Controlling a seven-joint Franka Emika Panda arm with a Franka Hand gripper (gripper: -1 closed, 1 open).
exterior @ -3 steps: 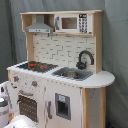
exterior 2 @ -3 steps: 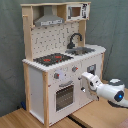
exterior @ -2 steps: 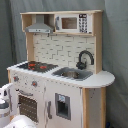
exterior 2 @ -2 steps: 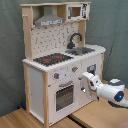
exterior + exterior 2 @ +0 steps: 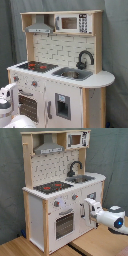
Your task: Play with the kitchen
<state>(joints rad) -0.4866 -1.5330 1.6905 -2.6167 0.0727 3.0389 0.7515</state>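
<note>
One tool (image 5: pixel 89 206) sat at the kitchen's (image 5: pixel 60 193) front, lower right of frame. The oven door (image 5: pixel 64 223) lay just left. I could not tell its opening.

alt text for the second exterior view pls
A white robot arm reaches from the second exterior view's right toward the front of a white and light-wood toy kitchen, beside its oven door. The kitchen stands on a wooden floor.

The robot's arm (image 5: pixel 107 216) is glossy white with rounded, tubular segments in the second exterior view, with a dark ring at 1 joint holding a small blue light. In the first exterior view, the arm (image 5: pixel 11 107) shows white curved shells and a grey-shadowed seam.
</note>
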